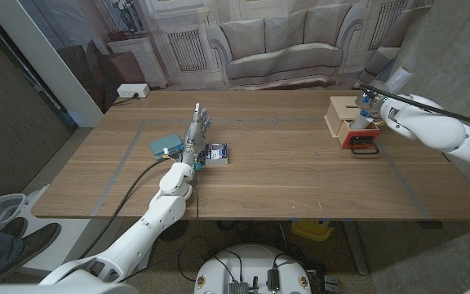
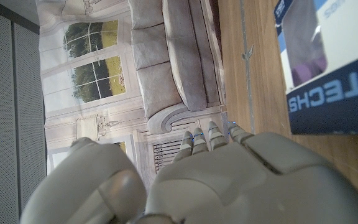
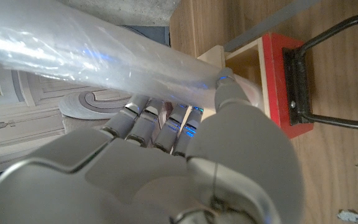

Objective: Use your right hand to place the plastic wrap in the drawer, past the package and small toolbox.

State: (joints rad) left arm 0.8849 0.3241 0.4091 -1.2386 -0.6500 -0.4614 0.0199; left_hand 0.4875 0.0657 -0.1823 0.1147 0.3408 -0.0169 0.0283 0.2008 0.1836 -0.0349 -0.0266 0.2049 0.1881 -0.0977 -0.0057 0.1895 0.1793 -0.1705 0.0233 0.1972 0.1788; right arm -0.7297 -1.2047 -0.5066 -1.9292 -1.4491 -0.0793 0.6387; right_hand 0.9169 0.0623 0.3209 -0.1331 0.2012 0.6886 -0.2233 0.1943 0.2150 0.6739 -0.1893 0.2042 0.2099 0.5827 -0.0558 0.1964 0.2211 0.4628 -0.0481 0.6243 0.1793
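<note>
Plastic wrap (image 3: 98,53): head view puts my right hand (image 1: 374,104) at about 2 o'clock on the bench (image 1: 284,180), over the open red-fronted drawer (image 1: 357,131). Roll itself too small to read there. Left hand (image 1: 198,126) stands fingers-up by the package (image 1: 216,153) and small toolbox (image 1: 166,146), holding nothing I can see.

Left wrist view: fingers straight, package just beside them.

Right wrist view: my fingers (image 3: 160,124) curl round the clear roll, drawer cavity right beyond. Risks as I judge them: roll looks longer than the drawer opening, so it could bridge the walls or tip out; slick film could slide loose on release.
</note>
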